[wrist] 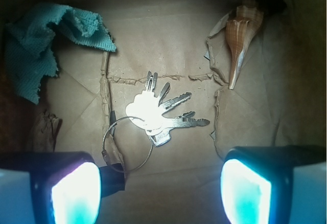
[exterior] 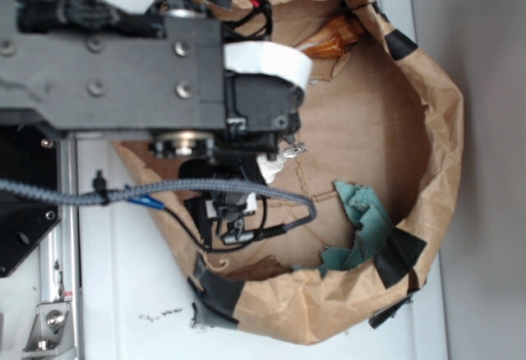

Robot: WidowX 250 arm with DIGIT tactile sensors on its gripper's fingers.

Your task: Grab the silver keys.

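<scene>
The silver keys (wrist: pixel 161 112) lie fanned on the brown paper floor of the bag, their thin wire ring (wrist: pixel 127 143) looping toward the lower left. My gripper (wrist: pixel 161 193) hangs above them, open, its two glowing fingers (wrist: pixel 75 196) wide apart with nothing between them; the keys sit just ahead of the gap. In the exterior view the arm covers the left part of the bag and only the tips of the keys (exterior: pixel 293 154) peek out beside the gripper (exterior: pixel 267 159).
A teal cloth scrap (wrist: pixel 38 40) lies at the upper left and an orange-brown pointed shell (wrist: pixel 240 37) at the upper right. The brown paper bag's rolled walls (exterior: pixel 436 130) ring everything. Black tape patches (exterior: pixel 399 257) sit on the rim.
</scene>
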